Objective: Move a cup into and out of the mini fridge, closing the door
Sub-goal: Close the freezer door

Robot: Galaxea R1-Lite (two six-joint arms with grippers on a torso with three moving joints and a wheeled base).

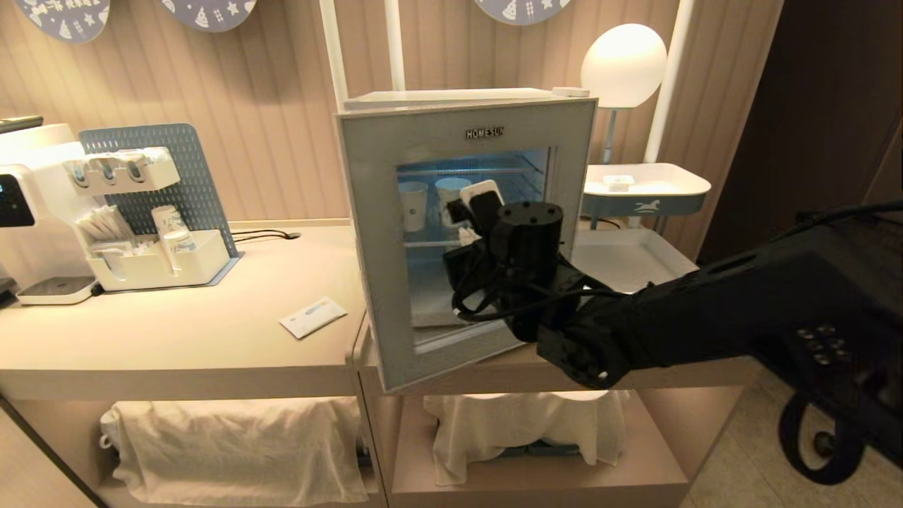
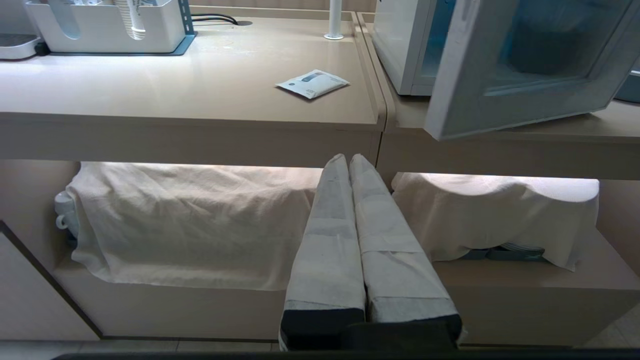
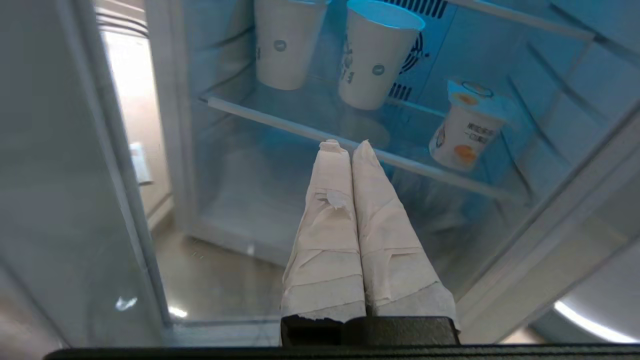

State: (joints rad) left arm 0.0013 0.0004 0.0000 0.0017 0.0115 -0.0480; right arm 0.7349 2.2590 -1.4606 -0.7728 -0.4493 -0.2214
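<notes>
Door (image 1: 374, 240) ajar; paper cups (image 3: 320, 50) crowd shelf beside cup (image 3: 462, 137).

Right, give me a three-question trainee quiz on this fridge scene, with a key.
1. True or false: the door of the mini fridge stands open.
2. How many paper cups share the shelf with the cup? A one, B two, C three.
3. Fill in: the right gripper, fingers together, points into the ____.

Key: 1 true. 2 B. 3 fridge.
</notes>
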